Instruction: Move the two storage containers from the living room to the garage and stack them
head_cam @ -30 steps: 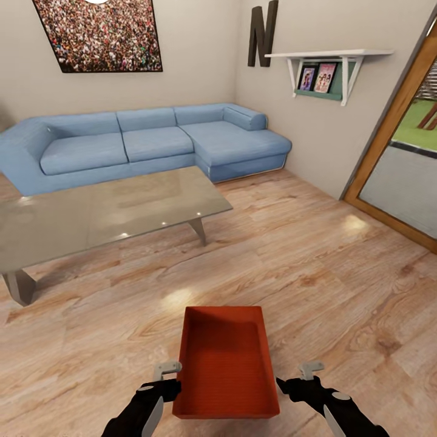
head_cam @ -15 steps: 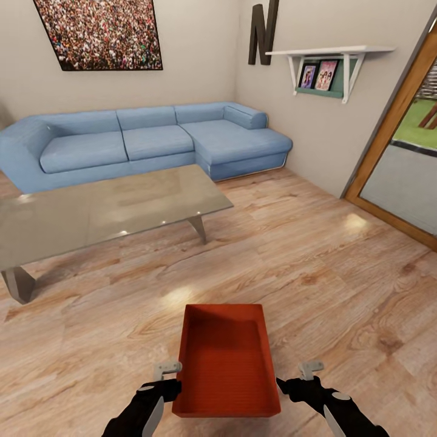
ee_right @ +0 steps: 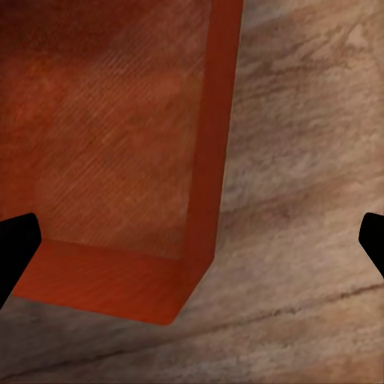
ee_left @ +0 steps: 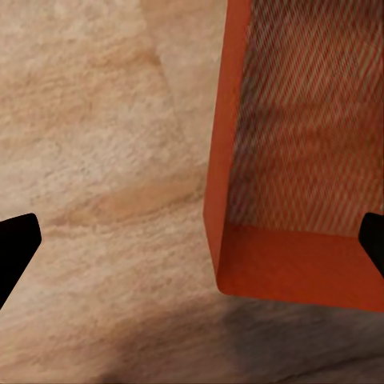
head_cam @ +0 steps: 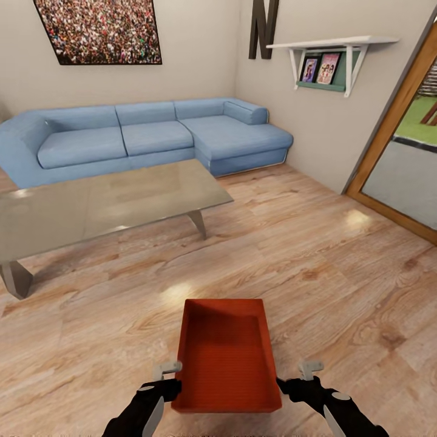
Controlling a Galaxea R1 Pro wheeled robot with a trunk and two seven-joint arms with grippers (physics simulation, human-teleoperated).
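Observation:
I am in the living room, over its light wood-plank flooring (head_cam: pixel 315 261). One orange-red lidless storage container (head_cam: pixel 226 358) sits low in front of me, between my two grippers. My left gripper (head_cam: pixel 170 379) is open beside the container's left wall. In the left wrist view, that gripper (ee_left: pixel 194 244) has its black fingertips (ee_left: pixel 18 246) spread wide on either side of the container's wall (ee_left: pixel 220 160). My right gripper (head_cam: pixel 297 377) is open at the right wall, and its wrist view shows the gripper (ee_right: pixel 194 240) straddling the container (ee_right: pixel 120 144) the same way. The garage and its floor are out of view.
A glass coffee table (head_cam: pixel 109 206) stands ahead on the left, with a blue corner sofa (head_cam: pixel 152 136) behind it along the walls. A wood-framed glass door (head_cam: pixel 400 176) is at the right. A white wall shelf (head_cam: pixel 334 45) holds photos.
The whole picture has slid upward a little, sofa, table and container together, so the camera has moved. Both grippers keep their place in the view and stay open.

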